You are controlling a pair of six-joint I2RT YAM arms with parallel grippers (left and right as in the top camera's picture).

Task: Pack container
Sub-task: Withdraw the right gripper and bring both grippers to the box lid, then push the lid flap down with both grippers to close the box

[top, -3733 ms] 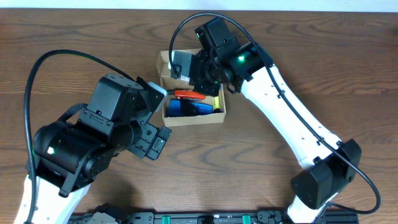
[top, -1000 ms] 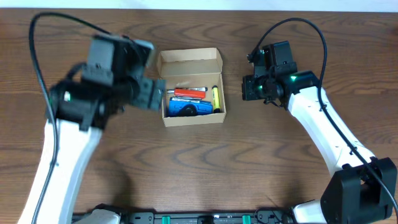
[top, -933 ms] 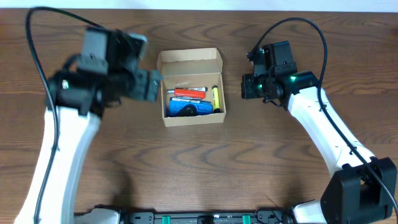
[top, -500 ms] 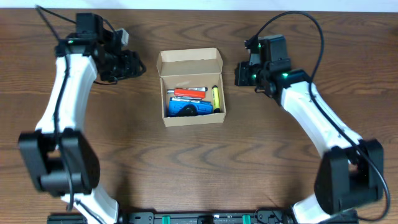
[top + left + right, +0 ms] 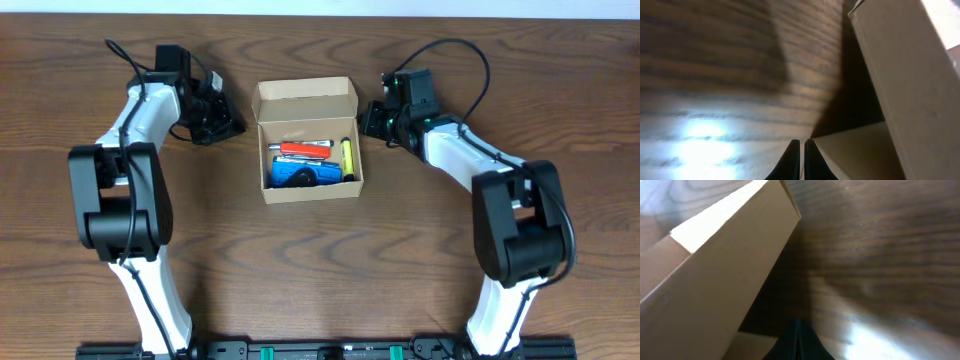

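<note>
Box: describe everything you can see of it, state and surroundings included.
Plain tan cardboard box, rectangular, sitting flat on the wooden table. Its hinged lid is folded open at the far end. Inside lie a red marker, a yellow marker and blue items. The left claw and right claw, both shut, flank its far end; whether they touch it cannot be told.

Container: small tan cardboard box, open, flap lid raised at far side, upright mid-table. Inside: red marker, yellow marker, blue items, perhaps two.
</note>
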